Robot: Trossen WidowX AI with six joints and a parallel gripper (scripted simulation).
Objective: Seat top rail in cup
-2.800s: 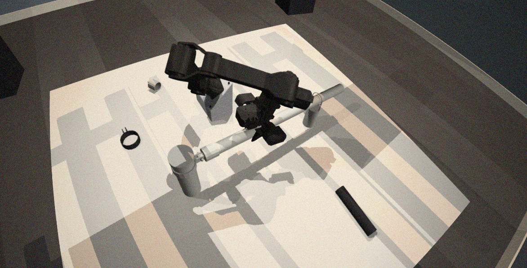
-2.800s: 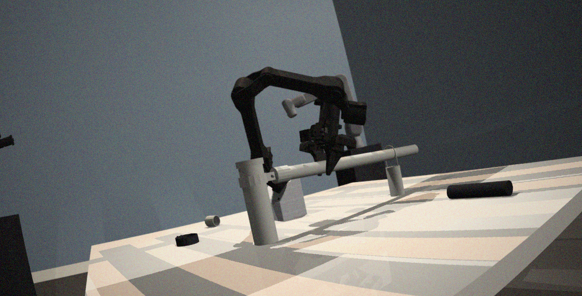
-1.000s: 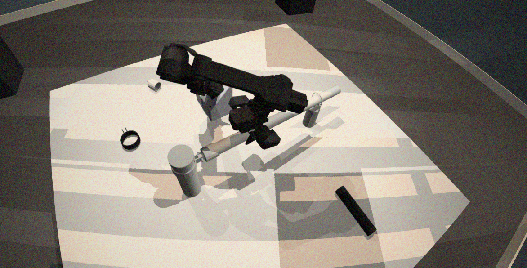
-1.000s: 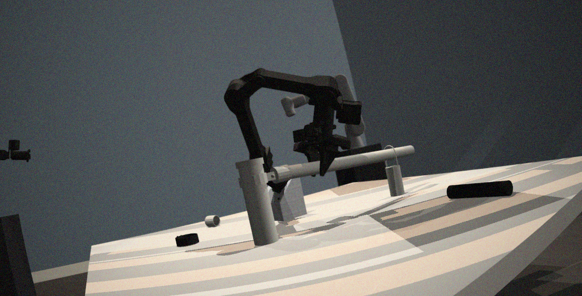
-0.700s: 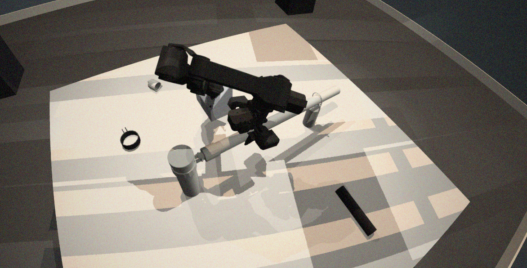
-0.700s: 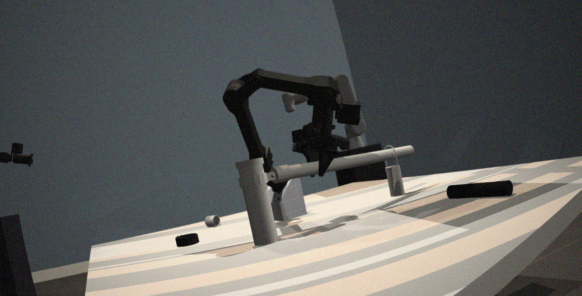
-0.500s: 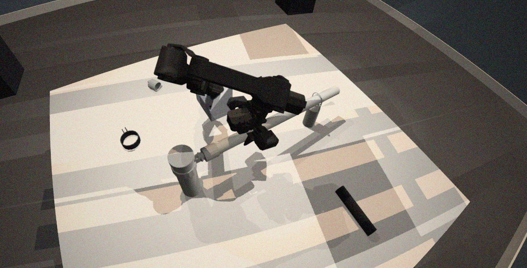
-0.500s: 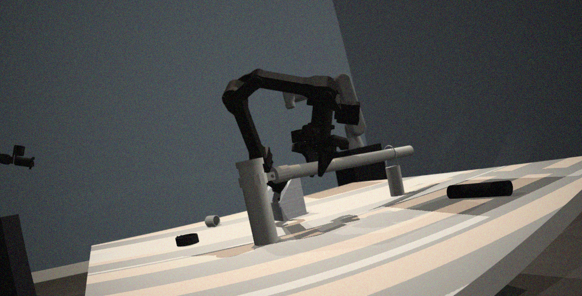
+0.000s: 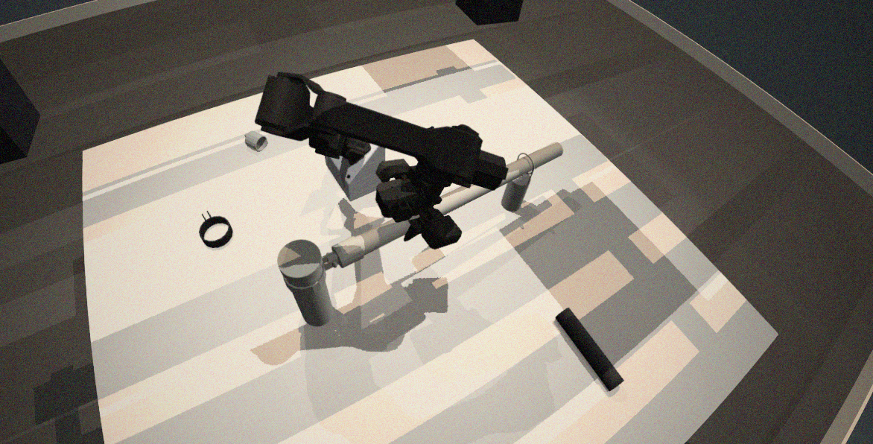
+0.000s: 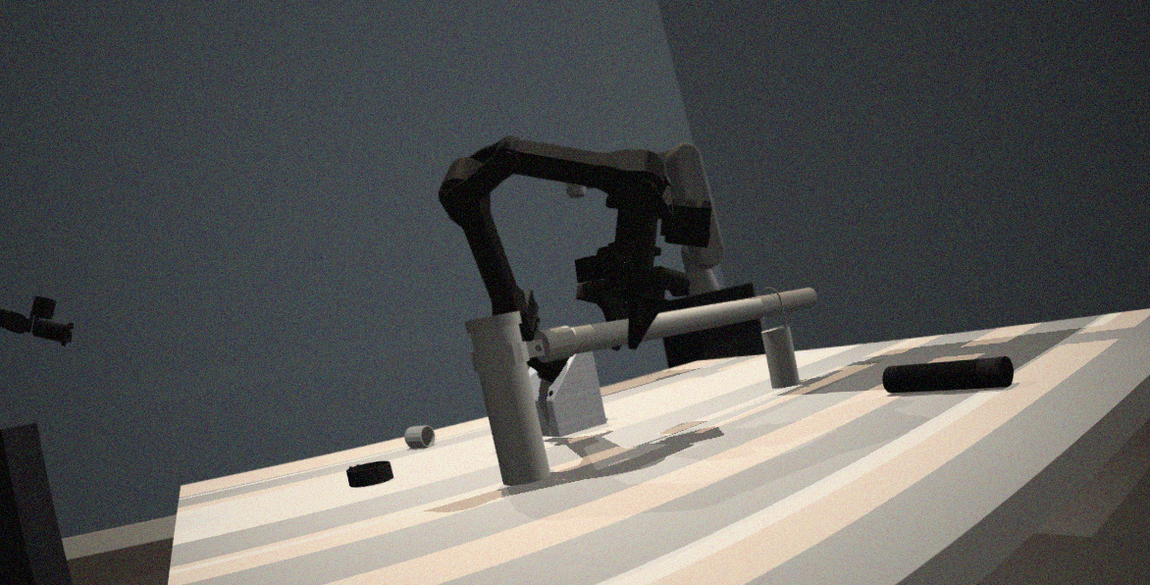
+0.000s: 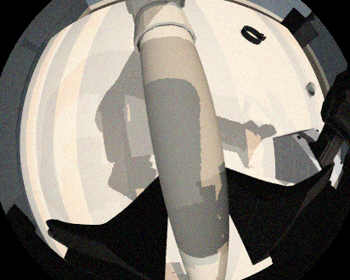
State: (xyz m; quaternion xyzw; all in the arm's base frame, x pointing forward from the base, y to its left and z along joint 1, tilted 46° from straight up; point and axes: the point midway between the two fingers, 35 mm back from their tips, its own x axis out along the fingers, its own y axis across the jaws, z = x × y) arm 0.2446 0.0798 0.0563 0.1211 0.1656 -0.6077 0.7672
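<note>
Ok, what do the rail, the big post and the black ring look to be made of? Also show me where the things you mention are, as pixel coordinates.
Rail (image 9: 470,195) (image 10: 715,315) (image 11: 179,127): probably painted metal or plastic, matte, evenly pale with no grain.
Post (image 9: 311,303) (image 10: 508,411): likely dull grey metal, smoothly shaded.
Ring (image 9: 201,234) (image 10: 370,474) (image 11: 247,37): rubber, plastic or coated metal; dark, no bright glint.

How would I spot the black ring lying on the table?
Find the big upright post with the flat cap. The black ring lies near it, on the side away from the black cylinder. Two thin prongs stick out from its band.
</note>
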